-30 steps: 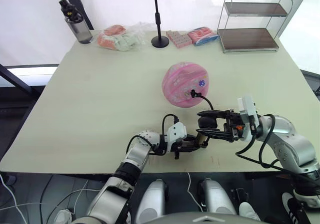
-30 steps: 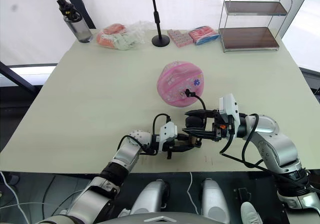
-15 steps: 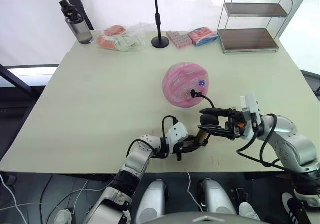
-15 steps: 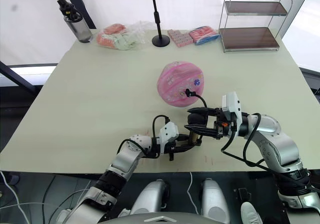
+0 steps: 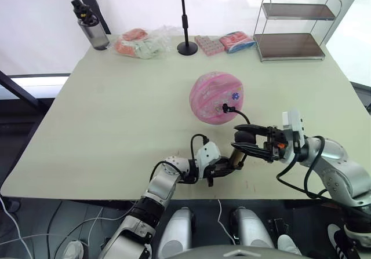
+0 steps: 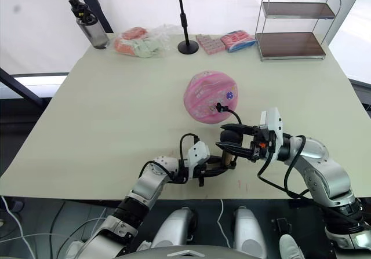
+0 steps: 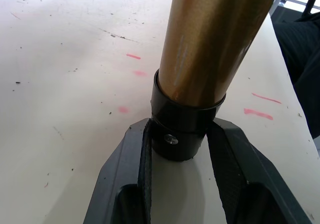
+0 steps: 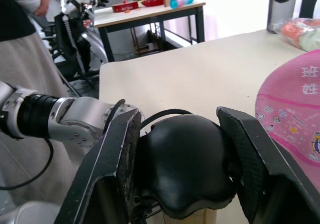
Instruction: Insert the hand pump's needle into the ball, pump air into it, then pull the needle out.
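Gripping hand pump [image 5: 236, 156]: left fingers [image 7: 137, 164] base; right fingers [image 8: 112, 154] handle | ball [image 5: 216, 97] print illegible

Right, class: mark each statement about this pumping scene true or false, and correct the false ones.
1. The left end effector grips the black end cap of the gold-bronze metal hand pump. True.
2. The right end effector holds the pump's black handle. True.
3. The round pink ball sits on the wire shelf rack. False: it rests on the cream table.
4. The thin black hose runs to the grey water bottle. False: it reaches the ball.
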You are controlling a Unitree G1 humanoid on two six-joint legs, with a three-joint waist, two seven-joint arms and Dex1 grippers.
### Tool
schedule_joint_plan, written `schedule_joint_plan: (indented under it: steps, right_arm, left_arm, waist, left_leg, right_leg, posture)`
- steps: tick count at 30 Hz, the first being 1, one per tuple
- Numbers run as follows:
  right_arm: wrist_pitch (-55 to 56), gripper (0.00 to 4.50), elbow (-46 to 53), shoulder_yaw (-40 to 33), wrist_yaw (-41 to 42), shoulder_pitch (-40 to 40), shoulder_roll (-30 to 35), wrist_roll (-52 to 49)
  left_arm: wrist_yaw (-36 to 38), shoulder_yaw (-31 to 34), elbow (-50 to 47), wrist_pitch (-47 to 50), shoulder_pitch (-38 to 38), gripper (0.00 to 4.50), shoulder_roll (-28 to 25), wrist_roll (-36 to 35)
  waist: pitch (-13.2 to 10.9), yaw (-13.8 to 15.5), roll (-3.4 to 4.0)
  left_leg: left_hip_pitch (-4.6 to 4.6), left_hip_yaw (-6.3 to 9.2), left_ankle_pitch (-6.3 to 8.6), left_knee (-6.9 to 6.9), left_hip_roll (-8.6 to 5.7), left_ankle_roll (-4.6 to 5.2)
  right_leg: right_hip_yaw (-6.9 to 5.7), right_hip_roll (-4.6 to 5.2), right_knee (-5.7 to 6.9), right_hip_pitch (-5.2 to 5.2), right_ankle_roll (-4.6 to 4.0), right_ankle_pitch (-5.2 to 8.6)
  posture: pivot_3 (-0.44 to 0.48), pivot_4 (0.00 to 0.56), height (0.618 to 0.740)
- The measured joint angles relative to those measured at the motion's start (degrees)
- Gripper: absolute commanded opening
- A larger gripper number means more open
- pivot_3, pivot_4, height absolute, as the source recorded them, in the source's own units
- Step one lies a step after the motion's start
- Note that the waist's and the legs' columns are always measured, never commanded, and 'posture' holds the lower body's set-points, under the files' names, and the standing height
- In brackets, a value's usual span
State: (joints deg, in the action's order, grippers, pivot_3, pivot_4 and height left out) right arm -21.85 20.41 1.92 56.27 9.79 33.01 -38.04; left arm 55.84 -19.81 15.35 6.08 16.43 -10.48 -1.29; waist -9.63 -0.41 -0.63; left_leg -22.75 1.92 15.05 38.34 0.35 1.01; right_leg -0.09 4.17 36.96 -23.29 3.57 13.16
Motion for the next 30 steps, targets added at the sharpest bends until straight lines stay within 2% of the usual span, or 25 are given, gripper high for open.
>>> schedule_joint_plan:
  steps: [11,22,30]
  right_arm:
    - [-2.0,1.92,3.37,-2.18,-5.63,-2.15,-0.01,-0.47]
    - [-2.35,1.92,1.04,-2.71,-0.51,0.86,2.39,-1.79]
    - [-8.25,1.92,2.29,-6.89,0.26,6.72,6.44,-10.47]
  left_arm:
    - [-2.57,-1.02,2.9,-0.55,1.75,1.17,2.75,0.03]
    - [0.81,-2.59,9.64,-7.14,6.12,1.16,1.93,0.52]
    - [1.58,-3.22,13.8,-9.62,8.59,1.16,1.85,1.34]
  waist:
    - [0.0,-0.23,0.0]
    - [0.0,-0.29,0.0]
    - [0.0,-0.21,-0.01]
  left_leg:
    - [0.0,-0.01,0.0,0.0,0.0,0.0]
    - [0.0,-0.02,0.0,0.0,0.0,0.0]
    - [-0.02,-0.02,0.0,0.01,0.0,0.0]
  right_leg:
    - [0.0,-0.02,0.01,0.0,0.0,0.0]
    - [0.0,-0.03,0.01,0.0,0.0,0.0]
    - [0.0,-0.02,0.01,0.0,0.0,0.0]
  posture:
    - [0.0,0.15,0.74]
    - [0.0,0.15,0.74]
    - [0.0,0.15,0.74]
